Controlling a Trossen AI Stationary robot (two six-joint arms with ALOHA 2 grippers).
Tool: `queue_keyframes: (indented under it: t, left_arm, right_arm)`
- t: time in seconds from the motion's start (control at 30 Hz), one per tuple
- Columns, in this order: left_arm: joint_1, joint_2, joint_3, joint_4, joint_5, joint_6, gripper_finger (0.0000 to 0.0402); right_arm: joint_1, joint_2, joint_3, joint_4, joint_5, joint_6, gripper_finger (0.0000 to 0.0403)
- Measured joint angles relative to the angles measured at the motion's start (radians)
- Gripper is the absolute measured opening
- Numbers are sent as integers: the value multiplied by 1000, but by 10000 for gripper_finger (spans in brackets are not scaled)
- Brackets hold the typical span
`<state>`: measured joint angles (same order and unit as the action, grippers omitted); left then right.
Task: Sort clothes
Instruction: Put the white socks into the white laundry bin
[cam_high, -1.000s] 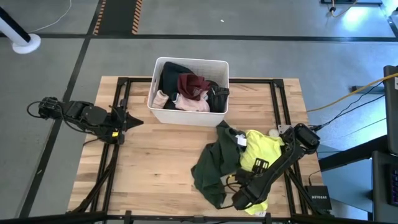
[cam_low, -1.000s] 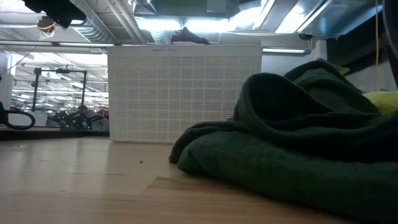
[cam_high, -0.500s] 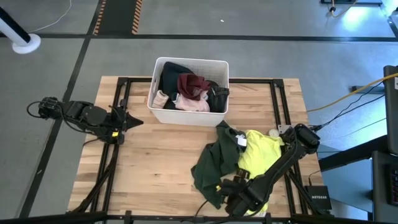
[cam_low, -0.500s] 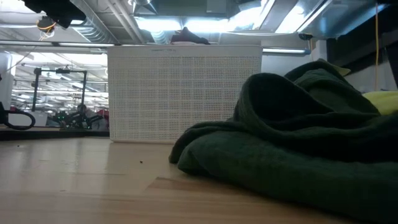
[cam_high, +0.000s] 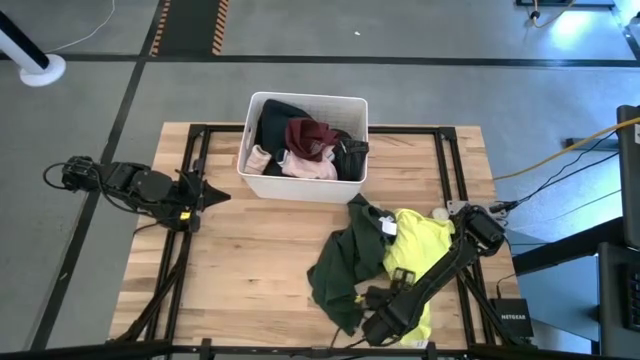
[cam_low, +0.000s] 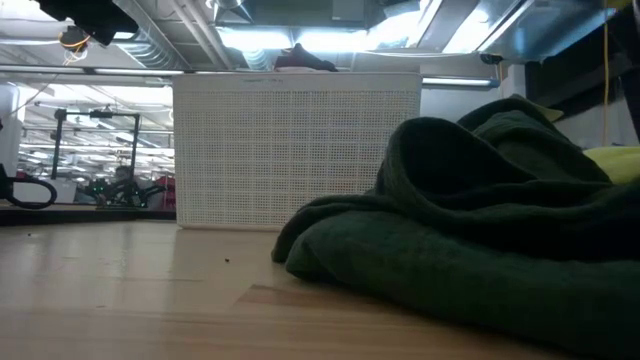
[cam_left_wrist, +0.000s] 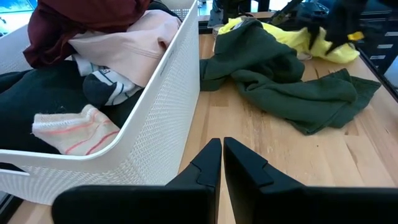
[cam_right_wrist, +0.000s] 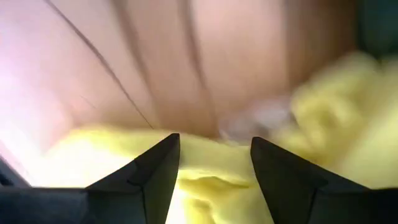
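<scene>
A neon yellow garment (cam_high: 418, 248) and a dark green garment (cam_high: 342, 268) lie crumpled side by side on the table's near right part, the green one toward the left. Maroon (cam_high: 310, 135), pale pink (cam_high: 312, 166) and black (cam_high: 279, 120) clothes lie in the white bin (cam_high: 305, 98). My right gripper (cam_high: 378, 322) is open, low over the yellow garment's near end (cam_right_wrist: 205, 186). My left gripper (cam_high: 218, 192) is shut and empty at the table's left, pointing toward the bin's near left corner. My right gripper's open fingers (cam_right_wrist: 155, 168) stand on either side of a fold at the near end of the neon yellow garment (cam_right_wrist: 211, 180), coming from above. The view is blurred; I cannot tell whether they touch the cloth.
The bin stands at the table's far middle; its wall (cam_left_wrist: 161, 112) is close in front of my left gripper (cam_left_wrist: 221, 146). Bare wood (cam_high: 250, 260) lies between the bin and the near edge, left of the green garment (cam_low: 470, 230).
My right arm has shifted slightly over the near end of the neon yellow garment, toward the table's left edge and partly back. The garments lie as before.
</scene>
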<state>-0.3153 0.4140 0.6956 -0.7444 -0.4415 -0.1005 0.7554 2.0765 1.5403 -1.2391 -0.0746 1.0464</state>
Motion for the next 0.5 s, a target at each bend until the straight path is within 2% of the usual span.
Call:
queue_keyframes:
  t: [0.13,0.2,0.4,0.5]
  left_arm:
    - [0,0,0,0,0,-1,13]
    - [0,0,0,0,0,0,13]
    - [0,0,0,0,0,0,13]
    - [0,0,0,0,0,0,13]
  right_arm:
    - [13,-4,1,-182,-37,74,217]
    - [24,-4,2,-212,-38,90,217]
    - [31,-4,3,-24,-4,70,217]
    - [30,-4,3,43,46,50,217]
